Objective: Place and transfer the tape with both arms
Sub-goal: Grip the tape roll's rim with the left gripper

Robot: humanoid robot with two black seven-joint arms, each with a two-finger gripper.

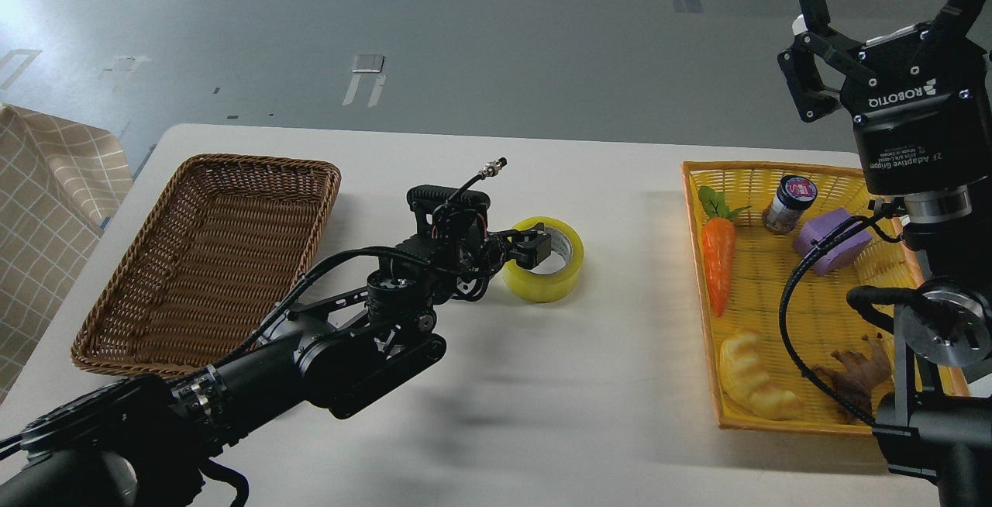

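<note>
Left jaws (535,247) open at tape (545,260), mid-bench (542,383) between brown basket (209,259) and yellow tray (806,298). Right jaws (883,3) raised, spread wide.

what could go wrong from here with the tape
The left hand reaches over only the near rim of the tape, which lies flat on the table; a thin rim hold could slip or tip the roll. The right hand is raised far off, open, so any handover needs a long carry.
</note>
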